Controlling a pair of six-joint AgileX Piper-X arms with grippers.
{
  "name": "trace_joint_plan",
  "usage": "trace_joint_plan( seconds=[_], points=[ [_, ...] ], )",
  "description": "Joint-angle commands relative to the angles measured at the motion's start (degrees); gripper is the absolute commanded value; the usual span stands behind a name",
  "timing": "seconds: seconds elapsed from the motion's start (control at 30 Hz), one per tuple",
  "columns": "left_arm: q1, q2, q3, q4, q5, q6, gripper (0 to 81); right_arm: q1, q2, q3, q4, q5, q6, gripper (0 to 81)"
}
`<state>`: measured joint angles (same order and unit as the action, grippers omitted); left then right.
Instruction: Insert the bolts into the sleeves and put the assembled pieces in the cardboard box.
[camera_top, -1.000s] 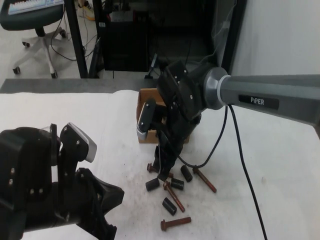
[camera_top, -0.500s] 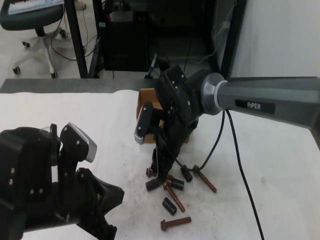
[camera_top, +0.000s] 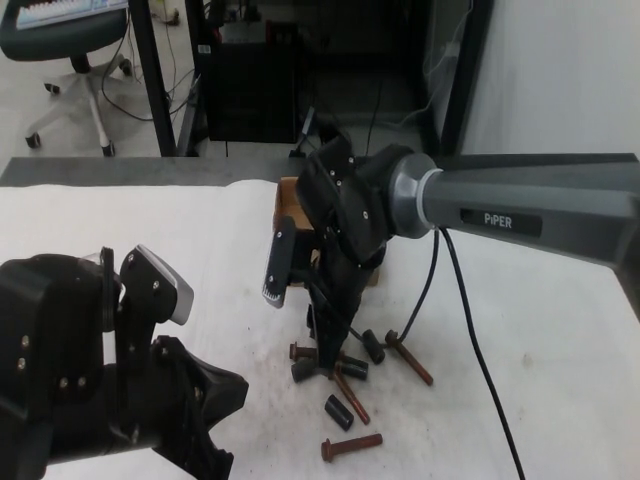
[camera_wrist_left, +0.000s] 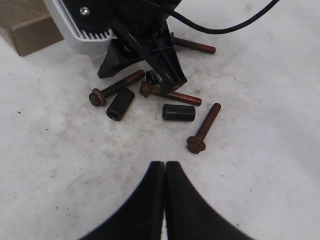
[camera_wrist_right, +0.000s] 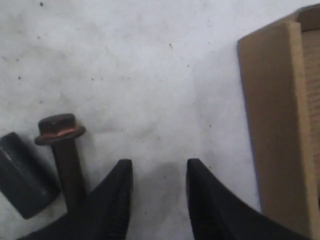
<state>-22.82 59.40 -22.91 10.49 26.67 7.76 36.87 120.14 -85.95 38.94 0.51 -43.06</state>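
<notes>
Right tool (camera_wrist_right: 159, 165): released, empty, over white tabletop (camera_wrist_right: 125, 60), just beside rusty bolt (camera_wrist_right: 62, 132) and black sleeve (camera_wrist_right: 22, 182); cardboard box (camera_wrist_right: 275, 125) near. Left tool (camera_wrist_left: 164, 167): clenched on nothing, above tabletop.

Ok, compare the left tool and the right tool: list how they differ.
Fingers: the left tool is shut, fingers pressed together; the right tool is open, bare bench between its fingers.
Place: the left tool hangs back from the pile of parts; the right tool is down at the pile, a bolt beside one finger and the cardboard box near.
Shared: both are black and hold nothing.
</notes>
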Motion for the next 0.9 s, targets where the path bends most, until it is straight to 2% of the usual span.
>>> trace_joint_plan(
  seconds=[0.0, 0.2, 0.43, 0.87],
  points=[
    [-0.25, -0.74, -0.01, 0.07, 0.04, 0.16, 0.3, -0.63, -0.70, -1.70, 2.84, 0.90, -0.19, 34.2],
    [-0.25, -0.74, -0.01, 0.21, 0.04, 0.16, 0.3, -0.80, -1.22, -4.53, 5.65, 0.60, 0.68, 34.2],
    [-0.25, -0.74, -0.01, 0.21, 0.04, 0.16, 0.3, -0.69, -3.49, -4.63, 8.93, -11.68, 7.09, 34.2],
    [-0.25, -0.74, -0.01, 0.21, 0.04, 0.16, 0.3, -0.69, -2.93, -3.73, 7.32, -11.66, 7.07, 34.2]
  ],
)
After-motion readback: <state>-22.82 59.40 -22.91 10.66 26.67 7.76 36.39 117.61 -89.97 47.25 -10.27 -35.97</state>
